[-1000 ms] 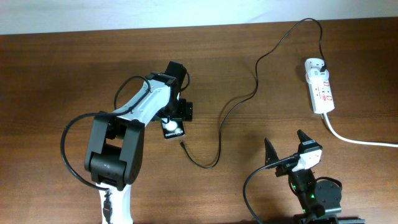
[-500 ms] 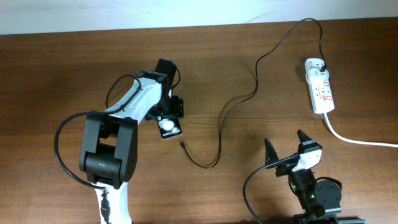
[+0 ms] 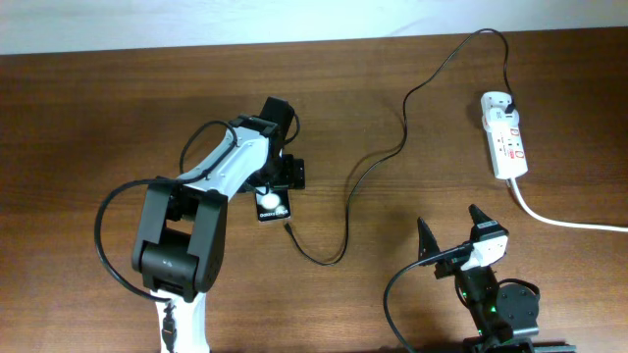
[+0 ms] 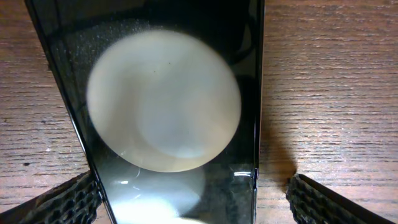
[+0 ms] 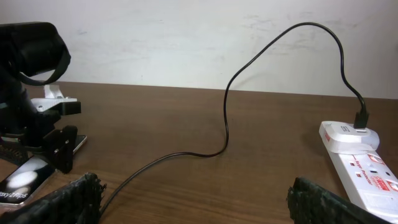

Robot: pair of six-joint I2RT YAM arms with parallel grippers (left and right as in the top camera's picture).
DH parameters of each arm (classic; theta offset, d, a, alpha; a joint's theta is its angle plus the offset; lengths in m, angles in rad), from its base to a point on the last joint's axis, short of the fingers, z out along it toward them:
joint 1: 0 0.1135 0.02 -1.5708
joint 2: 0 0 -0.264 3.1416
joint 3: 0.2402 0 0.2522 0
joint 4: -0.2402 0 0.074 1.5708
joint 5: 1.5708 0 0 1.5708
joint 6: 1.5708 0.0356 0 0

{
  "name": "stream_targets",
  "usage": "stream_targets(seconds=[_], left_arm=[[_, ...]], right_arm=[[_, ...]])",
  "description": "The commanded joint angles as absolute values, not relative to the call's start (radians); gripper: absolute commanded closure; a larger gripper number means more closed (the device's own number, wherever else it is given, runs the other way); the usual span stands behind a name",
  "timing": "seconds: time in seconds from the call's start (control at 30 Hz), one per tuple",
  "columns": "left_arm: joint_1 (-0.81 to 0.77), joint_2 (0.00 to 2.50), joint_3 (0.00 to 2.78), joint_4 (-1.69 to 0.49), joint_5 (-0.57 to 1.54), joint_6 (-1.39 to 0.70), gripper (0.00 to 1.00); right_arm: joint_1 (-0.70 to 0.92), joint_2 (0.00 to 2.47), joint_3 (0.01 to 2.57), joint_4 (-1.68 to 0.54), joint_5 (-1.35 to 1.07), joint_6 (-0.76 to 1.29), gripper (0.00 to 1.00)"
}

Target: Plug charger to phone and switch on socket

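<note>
Two arms at a dark wooden counter (image 3: 88,108), one on each side.

Left half: left end effector (image 3: 277,182) down low over the phone (image 3: 272,205), covering the far end and leaving the near end with one white round spot in sight. Seen from the left wrist camera, phone (image 4: 174,124) flat on the wood with a large pale disc on its glossy black face, and ribbed pads at both lower corners, one on each long side. Spread wider than the phone: left pad right at the edge, right pad clear of it with bare wood between. Straddles rather than clamps.

Right half: right end effector (image 3: 451,233) near the front edge, well apart from everything, fingers wide apart and holding nothing.

Socket (image 3: 504,134) far right, lengthwise, with red marks on top and a thick white cord (image 3: 559,221) trailing off the near end. Black plug (image 3: 510,101) of the charger (image 3: 392,152) seated in its far end. From there, thin black cable arching up, then snaking left across the counter in loose curves. Connector tip (image 3: 287,226) loose on the wood just beside the phone's near end, not inserted; contact too small to tell.
</note>
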State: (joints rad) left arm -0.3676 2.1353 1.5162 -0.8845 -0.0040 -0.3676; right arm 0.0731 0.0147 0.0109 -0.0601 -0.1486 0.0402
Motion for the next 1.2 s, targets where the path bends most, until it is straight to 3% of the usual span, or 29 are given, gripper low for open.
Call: stream_targets(seconds=[0.0, 1.17], left_arm=[[-0.369, 2.192, 1.470, -0.865, 0.044, -0.377, 0.01], [-0.369, 2.191, 1.542, -0.929, -0.008, -0.366, 0.01]], right_arm=[[0.078, 0.007, 0.006, -0.065, -0.158, 0.034, 0.01], [0.078, 0.007, 0.006, -0.065, -0.158, 0.034, 0.01]])
